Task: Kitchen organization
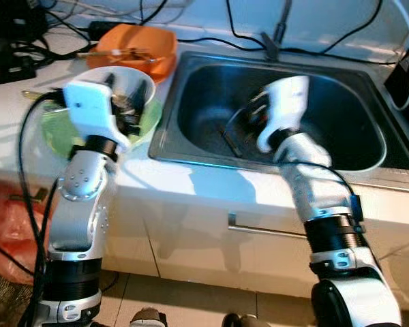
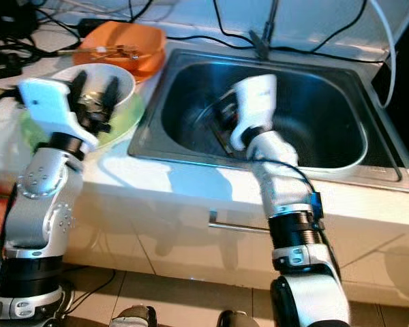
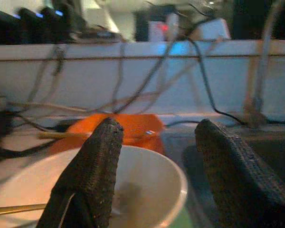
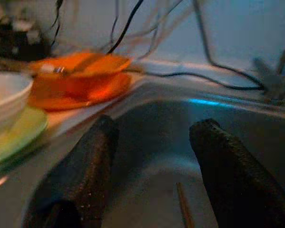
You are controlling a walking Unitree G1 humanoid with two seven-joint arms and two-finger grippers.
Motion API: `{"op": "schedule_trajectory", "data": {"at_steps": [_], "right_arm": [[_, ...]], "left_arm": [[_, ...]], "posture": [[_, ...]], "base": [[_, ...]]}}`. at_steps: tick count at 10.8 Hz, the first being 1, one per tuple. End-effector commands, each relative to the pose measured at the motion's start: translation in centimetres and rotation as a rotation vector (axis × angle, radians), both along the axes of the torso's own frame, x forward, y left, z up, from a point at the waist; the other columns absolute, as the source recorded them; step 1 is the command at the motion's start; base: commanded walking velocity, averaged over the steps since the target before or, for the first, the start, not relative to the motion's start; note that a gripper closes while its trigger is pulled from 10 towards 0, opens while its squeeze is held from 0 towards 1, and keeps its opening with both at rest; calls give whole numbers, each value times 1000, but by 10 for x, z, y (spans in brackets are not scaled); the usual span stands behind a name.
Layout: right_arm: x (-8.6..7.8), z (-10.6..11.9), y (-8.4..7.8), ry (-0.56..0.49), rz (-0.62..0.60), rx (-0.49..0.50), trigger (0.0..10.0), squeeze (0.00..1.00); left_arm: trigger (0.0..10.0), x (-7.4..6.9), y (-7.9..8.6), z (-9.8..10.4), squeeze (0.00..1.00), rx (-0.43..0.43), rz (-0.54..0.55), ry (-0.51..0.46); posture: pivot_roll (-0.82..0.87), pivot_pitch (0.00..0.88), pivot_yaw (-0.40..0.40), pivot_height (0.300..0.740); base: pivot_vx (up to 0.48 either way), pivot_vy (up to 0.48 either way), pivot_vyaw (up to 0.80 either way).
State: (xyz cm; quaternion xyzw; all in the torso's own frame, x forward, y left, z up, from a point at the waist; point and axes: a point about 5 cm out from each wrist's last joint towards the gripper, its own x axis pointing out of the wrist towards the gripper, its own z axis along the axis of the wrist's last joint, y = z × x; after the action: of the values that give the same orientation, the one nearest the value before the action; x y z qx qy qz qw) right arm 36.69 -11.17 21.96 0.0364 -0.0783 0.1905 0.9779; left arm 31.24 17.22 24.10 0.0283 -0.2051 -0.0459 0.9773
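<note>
Two black fingers (image 4: 228,175) of the right tool (image 4: 149,166), spread apart and empty, hang inside the sink (image 1: 368,95); a thin stick (image 4: 184,209) lies on the basin floor just below and between them. Lower straight, then close. Left tool (image 3: 164,171), likewise apart, hovers above the white bowl (image 3: 156,166).

White counter (image 1: 204,180) w/ steel sink (image 1: 368,85) set in; black cables (image 1: 191,30) behind sink along white wall; cabinet handle (image 1: 266,230) below sink; tiled floor (image 1: 184,303) beneath.
</note>
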Motion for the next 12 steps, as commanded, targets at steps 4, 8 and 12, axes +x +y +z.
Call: {"op": "schedule_trajectory", "data": {"at_steps": [4,8,12], "right_arm": [[-19,-14,14,72,199,-29,10000,0],[-27,-16,11,52,194,27,10000,533],[-31,-15,14,21,199,-68,10000,1000]], "left_arm": [[10000,-8,26,-1,0,-10,209,-24],[10000,-9,39,-8,0,-35,284,5],[10000,-7,42,-14,0,-97,296,52]], "posture": [[131,56,-46,740],[128,64,-46,740],[130,66,-40,740]], "base": [[0,0,0],[0,0,0],[0,0,0]]}}
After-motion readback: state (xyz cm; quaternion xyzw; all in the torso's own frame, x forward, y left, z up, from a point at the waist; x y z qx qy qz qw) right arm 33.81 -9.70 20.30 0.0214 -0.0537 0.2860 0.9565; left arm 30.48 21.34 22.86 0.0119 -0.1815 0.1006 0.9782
